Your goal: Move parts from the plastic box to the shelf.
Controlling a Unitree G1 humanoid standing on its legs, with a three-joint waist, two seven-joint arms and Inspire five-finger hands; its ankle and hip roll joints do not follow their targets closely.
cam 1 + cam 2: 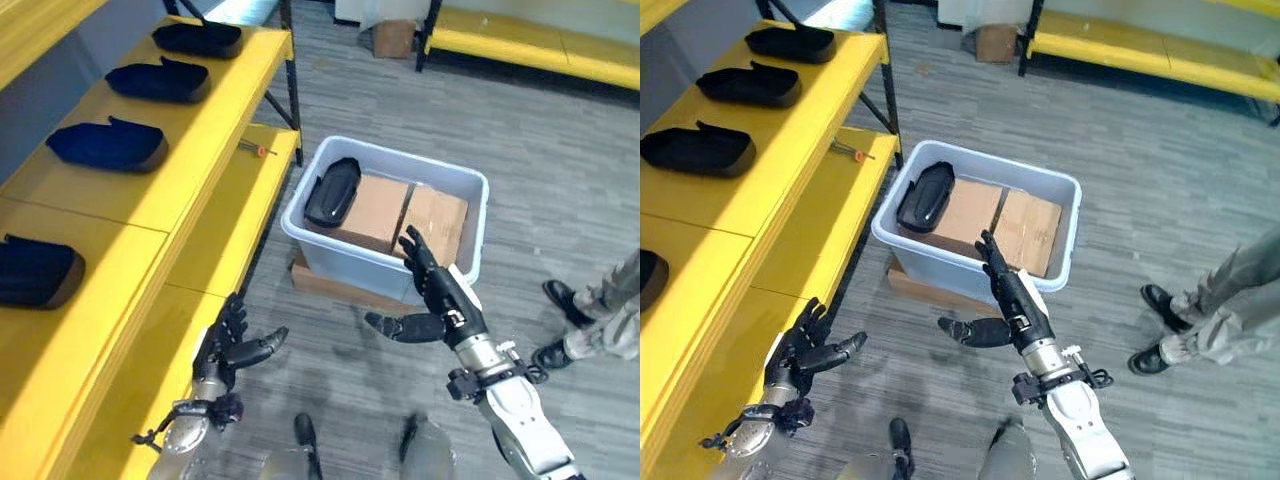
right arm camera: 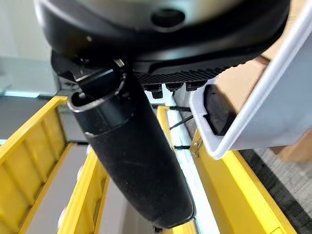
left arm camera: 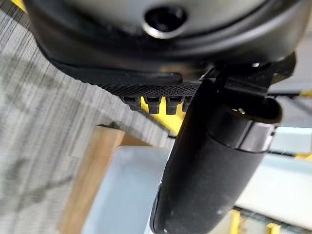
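We start with the one black part (image 1: 332, 191) left in the box (image 1: 470, 190); it lies tilted at the box's left end, at the frame's centre, resting on the cardboard cartons (image 1: 400, 215) that fill the rest of the box. Four more parts (image 1: 108, 145) already sit in a row on the yellow shelf (image 1: 190, 160) along the left of the frame, well apart from each other.

Our right hand (image 1: 440, 295) hovers just below the box's near wall, fingers straight and thumb spread, holding nothing. Our left hand (image 1: 232, 345) hangs at lower left beside the shelf edge, fingers loosely spread, also empty.

We judge the step in hand to be reaching for that last part. To do it well we should lift the right hand over the near wall before going in, come down on the part's long body across its width, and close round it firmly, since it rests tilted on a carton and may slide. The left hand should keep clear of the shelf edge meanwhile. A free spot on the shelf lies between the placed parts.

A small screwdriver (image 1: 257, 150) lies on the lower shelf level near the box. A person's legs (image 1: 600, 310) stand at the right edge. We can read no writing or label on the part, box or cartons.
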